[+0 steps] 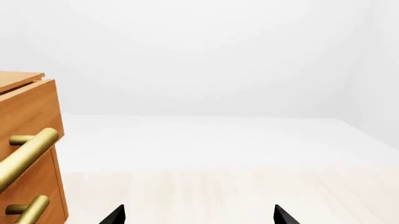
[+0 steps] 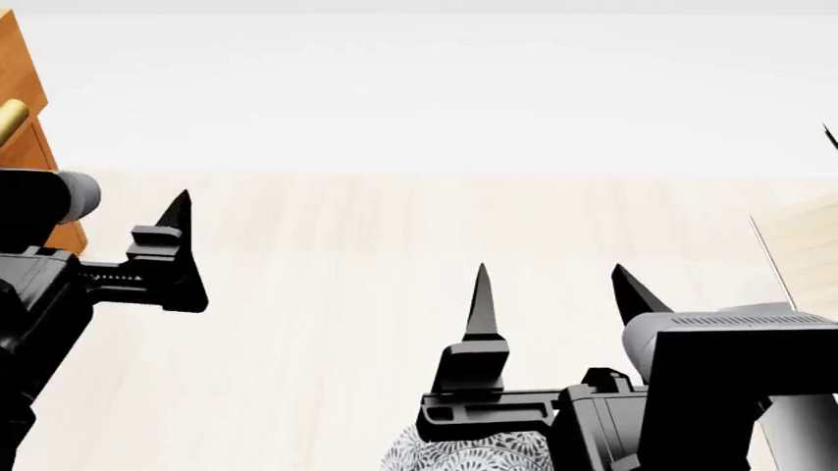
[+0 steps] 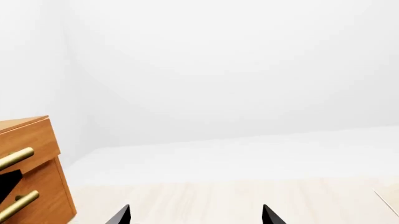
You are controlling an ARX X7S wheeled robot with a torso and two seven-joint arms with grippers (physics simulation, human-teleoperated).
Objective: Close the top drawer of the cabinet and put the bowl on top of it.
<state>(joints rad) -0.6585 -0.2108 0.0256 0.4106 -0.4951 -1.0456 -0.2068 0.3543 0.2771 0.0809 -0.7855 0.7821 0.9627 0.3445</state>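
The orange-brown cabinet [image 1: 18,77] stands at the left edge of all three views. Its top drawer [image 1: 31,109] sticks out a little past the cabinet's top board, and its brass bar handle [image 1: 28,151] faces right. My left gripper [image 1: 199,217] is open and empty, to the right of the drawer front; in the head view only one of its fingers [image 2: 177,235] shows. My right gripper [image 2: 551,285] is open and empty, with its jaws wide apart over the pale floor. The grey-patterned bowl [image 2: 465,453] peeks out at the bottom edge of the head view, mostly hidden behind the right gripper's body.
A lower drawer's brass handle [image 1: 28,210] shows under the top one. A pale wood panel edge [image 2: 806,235] stands at the right of the head view. Light wood floor [image 2: 340,294] runs between the cabinet [image 3: 31,140] and that panel, with white walls behind.
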